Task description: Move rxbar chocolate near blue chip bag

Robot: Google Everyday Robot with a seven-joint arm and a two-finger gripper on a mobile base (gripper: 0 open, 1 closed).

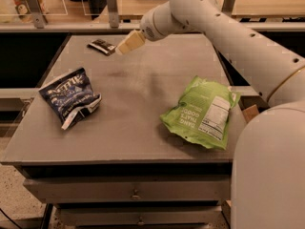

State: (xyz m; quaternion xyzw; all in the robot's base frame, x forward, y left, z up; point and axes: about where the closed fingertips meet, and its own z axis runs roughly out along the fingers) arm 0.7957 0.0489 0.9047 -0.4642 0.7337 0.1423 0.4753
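Observation:
The rxbar chocolate point(101, 46), a small flat dark bar with white patches, lies at the far left of the grey table point(143, 128). The blue chip bag point(70, 97), navy with white lettering, lies near the table's left edge, well in front of the bar. My gripper point(122, 48) with cream-coloured fingers hangs above the table just right of the bar, pointing down-left toward it, and holds nothing.
A larger light green bag point(203, 112) lies at the right front of the table. My white arm point(228, 37) reaches in from the right across the back. A cardboard box point(250, 112) stands beside the table's right edge. Shelving stands behind the table.

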